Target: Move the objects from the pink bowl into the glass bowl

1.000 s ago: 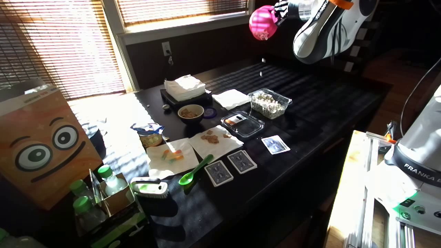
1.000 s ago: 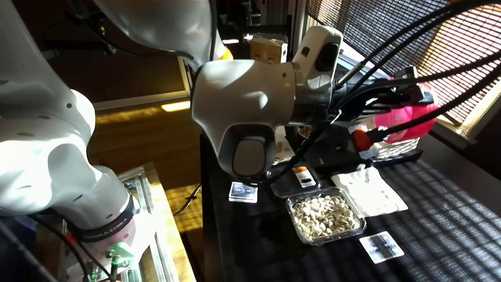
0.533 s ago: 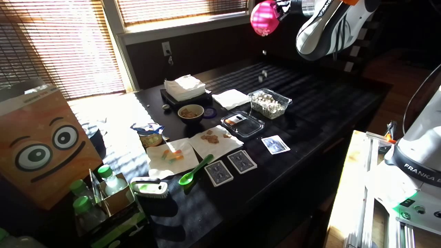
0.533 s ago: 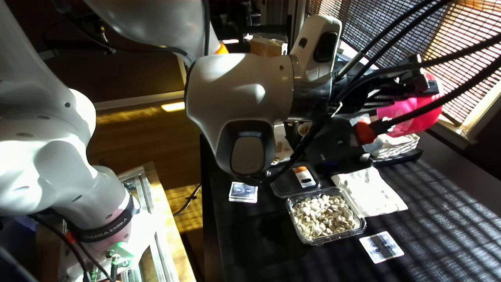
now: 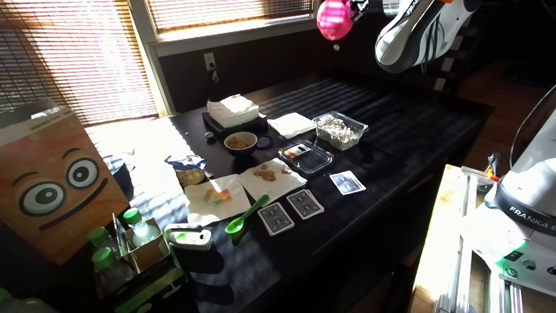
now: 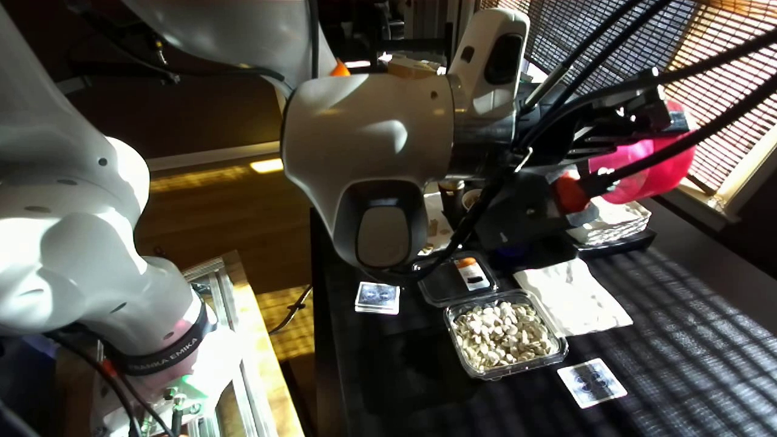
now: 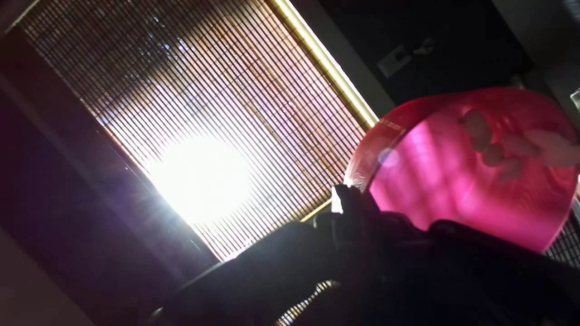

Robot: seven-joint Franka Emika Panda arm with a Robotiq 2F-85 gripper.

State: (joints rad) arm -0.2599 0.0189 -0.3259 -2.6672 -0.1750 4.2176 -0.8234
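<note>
My gripper [image 5: 357, 9] is shut on the rim of the pink bowl [image 5: 334, 21], which is tilted and held high above the table. The bowl shows behind black cables in an exterior view [image 6: 652, 170]. In the wrist view, the dark gripper [image 7: 351, 194] pinches the rim of the pink bowl [image 7: 435, 181], and several pale pieces [image 7: 478, 129] are inside it. One pale piece [image 5: 336, 47] is in the air just under the bowl. The glass bowl [image 5: 347, 141], a clear squarish container, stands on the table full of pale pieces; it also shows in an exterior view [image 6: 523, 366].
A clear lid [image 5: 319, 163] lies beside the glass bowl. A white napkin [image 6: 576, 297], a napkin stack [image 5: 234, 111] and a round bowl with brown pieces [image 5: 241, 150] are close by. Playing cards [image 5: 347, 182], a green spoon [image 5: 247, 215] and a brush [image 5: 189, 238] lie nearer.
The arm and the pink bowl have moved up a little. Pale pieces fell from the bowl in the earlier frames; a single piece is in the air now.
</note>
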